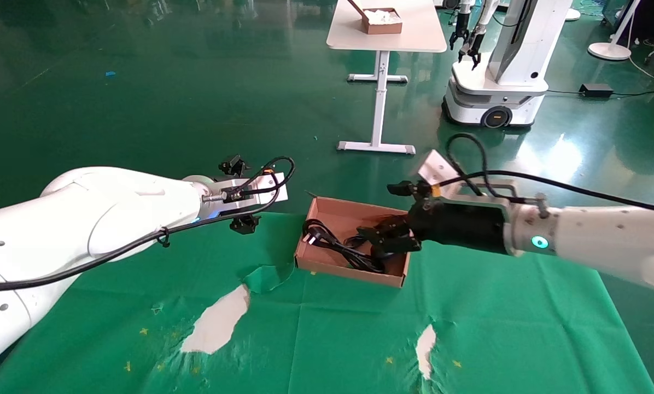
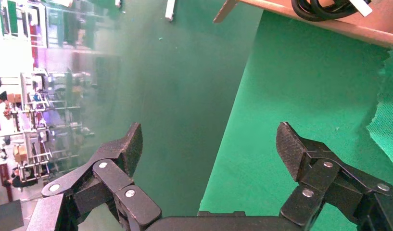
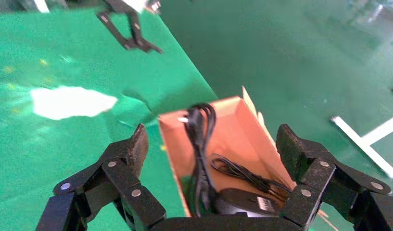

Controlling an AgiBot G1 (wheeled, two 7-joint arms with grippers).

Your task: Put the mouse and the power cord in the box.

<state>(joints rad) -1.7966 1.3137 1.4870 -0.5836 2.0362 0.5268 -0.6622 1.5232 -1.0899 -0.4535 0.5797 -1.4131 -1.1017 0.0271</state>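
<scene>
The brown cardboard box [image 1: 349, 272] sits on the green cloth near the table's far edge. The bundled power cord [image 1: 332, 243] lies inside it, its plug toward the left end. In the right wrist view the cord [image 3: 200, 139] runs along the box wall [image 3: 254, 130], and the black mouse [image 3: 242, 202] rests on the box floor with its thin cable [image 3: 242, 173] beside it. My right gripper [image 1: 371, 235] hangs open just over the box's right half, holding nothing [image 3: 213, 139]. My left gripper [image 1: 238, 194] hovers open and empty [image 2: 209, 139] left of the box, at the cloth's far edge.
The green cloth has torn patches showing white [image 1: 217, 323] [image 1: 425, 342] toward the front. The table's far edge runs just behind the box. Beyond it, on the floor, stand a white table [image 1: 414, 38] with a small box [image 1: 381, 21] and another robot [image 1: 496, 65].
</scene>
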